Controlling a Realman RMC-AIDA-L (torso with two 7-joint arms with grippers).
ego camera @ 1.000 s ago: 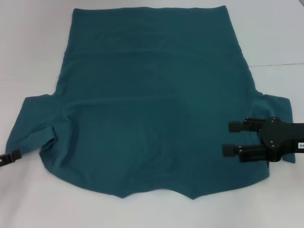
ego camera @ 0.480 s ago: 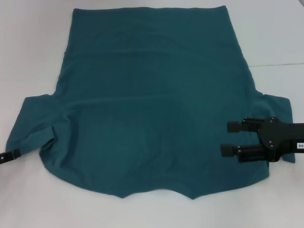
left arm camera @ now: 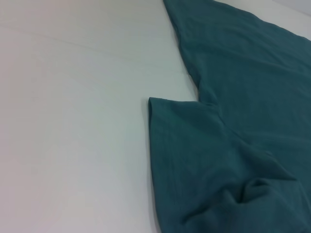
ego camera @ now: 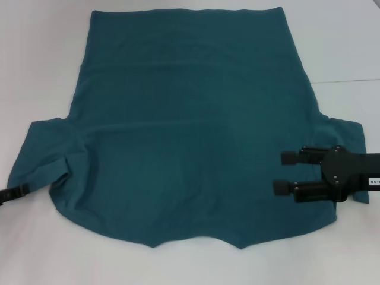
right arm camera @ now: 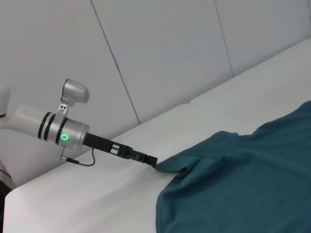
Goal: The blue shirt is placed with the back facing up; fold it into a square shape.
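The blue shirt lies spread flat on the white table, hem far from me and sleeves out to both sides. My right gripper hovers open over the shirt's right side by the right sleeve, its two black fingers pointing left with nothing between them. At the far left edge my left gripper meets the lower corner of the left sleeve. In the right wrist view the left gripper is a thin closed tip pinching that sleeve's hem. The left wrist view shows the sleeve and its wrinkles, part of the shirt's body and a large stretch of white table.
White table surrounds the shirt on all sides, with a seam line at the right. A white panelled wall stands behind the table's left side. The left arm's silver wrist reaches in from there.
My right gripper has slid a little to the left over the shirt. The left gripper and the sleeve have barely moved.
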